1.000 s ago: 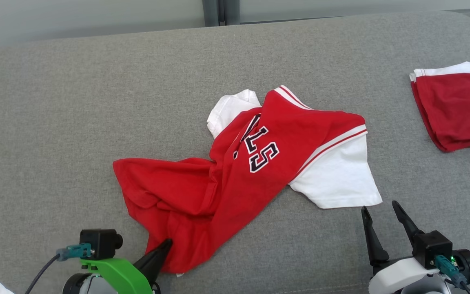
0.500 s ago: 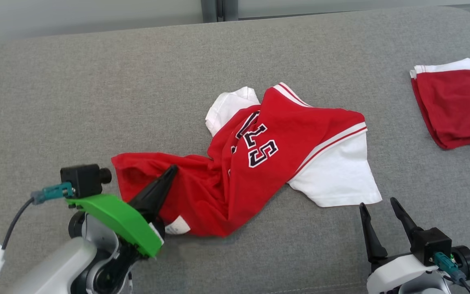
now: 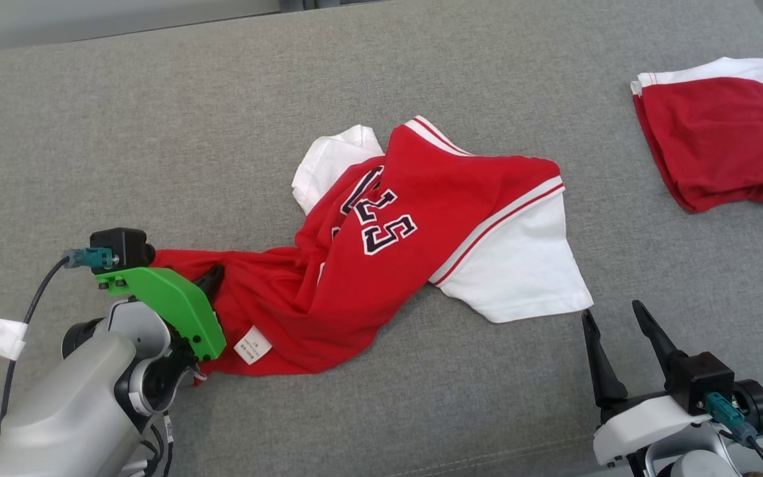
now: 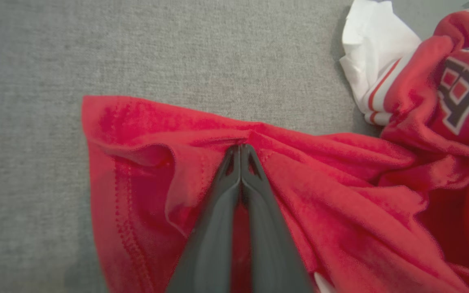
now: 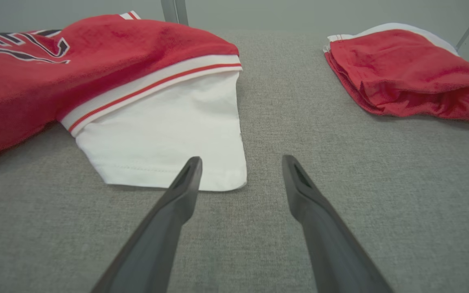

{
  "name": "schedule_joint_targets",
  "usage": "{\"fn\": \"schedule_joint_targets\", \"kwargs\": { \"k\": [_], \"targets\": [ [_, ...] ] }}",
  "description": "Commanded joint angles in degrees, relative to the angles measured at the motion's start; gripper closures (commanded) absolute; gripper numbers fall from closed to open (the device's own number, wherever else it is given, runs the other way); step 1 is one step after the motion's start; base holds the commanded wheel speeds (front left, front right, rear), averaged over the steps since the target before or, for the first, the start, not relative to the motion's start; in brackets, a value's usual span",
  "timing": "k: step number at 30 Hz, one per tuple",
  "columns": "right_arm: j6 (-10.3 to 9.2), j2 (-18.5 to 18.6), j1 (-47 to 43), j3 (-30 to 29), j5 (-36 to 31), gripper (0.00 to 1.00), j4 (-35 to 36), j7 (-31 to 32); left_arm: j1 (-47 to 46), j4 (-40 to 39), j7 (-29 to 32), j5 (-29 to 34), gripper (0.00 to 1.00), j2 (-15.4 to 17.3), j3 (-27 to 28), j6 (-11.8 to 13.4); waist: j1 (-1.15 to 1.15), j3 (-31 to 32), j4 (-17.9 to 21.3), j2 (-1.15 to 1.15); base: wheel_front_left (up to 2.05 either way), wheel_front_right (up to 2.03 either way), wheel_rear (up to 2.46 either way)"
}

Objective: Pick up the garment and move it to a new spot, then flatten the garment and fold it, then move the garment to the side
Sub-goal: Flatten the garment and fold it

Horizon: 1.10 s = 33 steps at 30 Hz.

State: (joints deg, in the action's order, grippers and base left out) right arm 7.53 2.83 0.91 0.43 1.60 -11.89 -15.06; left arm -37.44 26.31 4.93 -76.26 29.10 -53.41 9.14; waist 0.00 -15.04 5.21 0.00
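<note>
The red-and-white jersey [image 3: 381,252] lies crumpled in the middle of the grey upholstered surface [image 3: 156,132]. Its long axis runs from the hem at the lower left of the head view up toward the collar and lettering at centre. One white sleeve [image 3: 520,265] is spread flat toward the lower right. The left gripper [image 3: 212,281] sits at the hem end, beside the turned-out care label [image 3: 252,344]. In the left wrist view its fingers [image 4: 226,195] are clenched tip to tip on a raised fold of red cloth, with the rest of the jersey trailing off to the right of that frame. The right gripper [image 3: 610,310] hangs just beside the sleeve's lower corner with its fingers released and spread wide, gripping nothing. In the right wrist view the sleeve's hem lies just ahead of the left-hand finger. A folded red garment [image 3: 719,132] lies well apart in the upper right. Only the hem end is gripped, so any pull toward the lower left would probably drag the jersey lengthwise. The right gripper is the nearer one to the free sleeve.
</note>
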Motion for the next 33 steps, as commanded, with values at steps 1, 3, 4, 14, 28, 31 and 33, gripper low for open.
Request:
{"fn": "schedule_joint_targets", "kwargs": {
  "k": [1,3,4,14,28,31,33],
  "targets": [
    [-0.08,0.15,-0.11,-0.26,0.24,0.00,0.19,-0.14,-0.92,1.81,0.28,0.47,1.00,-0.34,-0.40,-0.76,0.00,-0.94,1.26,0.00,0.00,0.00,0.00],
    [-0.08,0.14,-0.70,-0.45,0.30,0.00,0.25,-0.14,-0.65,4.51,0.09,0.57,1.00,-1.03,-0.96,-1.93,0.00,-0.83,1.52,0.00,0.00,0.00,0.00],
    [-0.08,0.15,-0.92,-0.58,0.30,0.00,0.27,-0.14,-0.39,5.45,-0.29,0.45,1.00,-1.35,-0.93,-2.51,0.00,-0.74,1.55,0.00,0.00,0.00,0.00],
    [-0.09,0.16,-2.35,-1.45,0.41,0.00,0.81,-0.14,3.43,0.90,-11.07,1.63,0.00,0.95,2.29,-4.50,0.00,4.20,-1.47,0.00,0.00,0.00,0.00],
    [-0.08,0.14,-3.40,-7.14,-1.97,0.00,6.83,-0.14,20.68,-24.79,-20.10,13.63,0.00,8.74,11.42,9.94,0.00,11.98,-5.41,0.00,0.00,0.00,0.00],
    [-0.08,0.14,-3.61,-7.84,-2.51,0.00,7.26,-0.14,25.42,-26.18,-20.11,16.26,0.00,7.56,14.15,10.77,0.00,12.90,-5.64,0.00,0.00,0.00,0.00],
    [-0.08,0.15,-4.15,-8.26,-2.93,0.00,7.15,-0.14,29.22,-27.45,-20.08,21.92,0.00,6.61,17.17,10.29,0.00,13.82,-5.80,0.00,0.00,0.00,0.00]
  ]
}}
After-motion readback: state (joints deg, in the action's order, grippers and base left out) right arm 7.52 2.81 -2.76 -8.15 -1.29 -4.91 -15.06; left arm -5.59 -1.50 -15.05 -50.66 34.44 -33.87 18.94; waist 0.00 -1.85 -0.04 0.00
